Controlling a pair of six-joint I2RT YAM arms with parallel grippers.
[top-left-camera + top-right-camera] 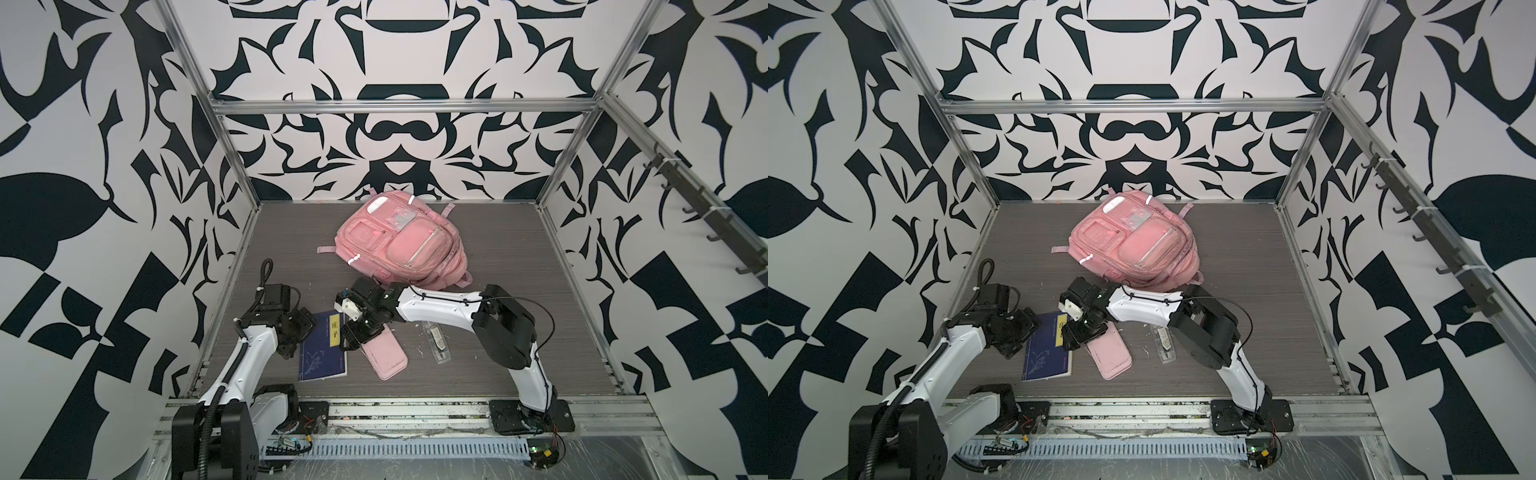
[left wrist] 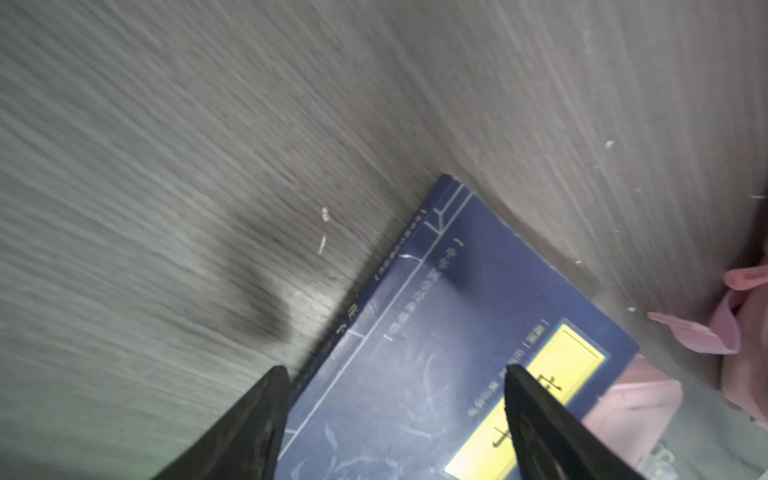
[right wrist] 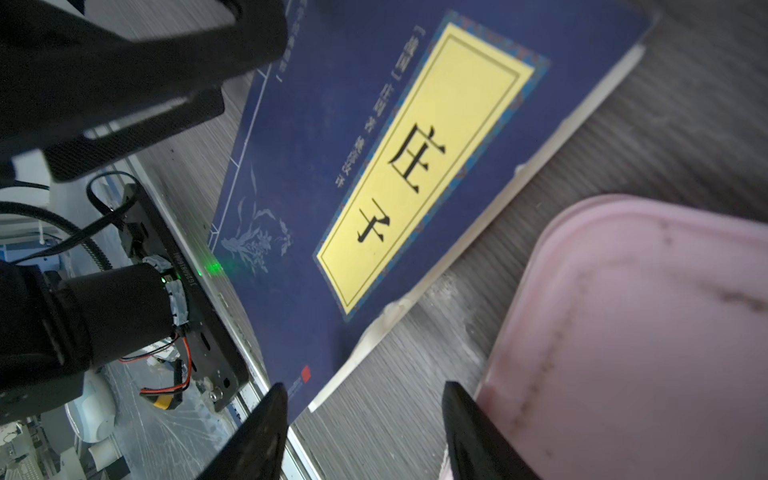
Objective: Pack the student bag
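Left claw (image 2: 397, 370) is spread wide and hanging over the spine edge of the blue book (image 1: 322, 357), with one finger over bare table (image 1: 498, 311) and the other over the cover, not pinching anything. The book lies flat, yellow title label up. Next over, the right claw (image 3: 365, 385) is also spread and holding nothing, tips above the strip of table between the book and the flat pink pencil case (image 1: 386, 353). The student bag (image 1: 399, 245) lies farther back around the middle, front pockets up, apart from the other stuff. A clear plastic case (image 1: 435, 343) lies right of the pencil case.
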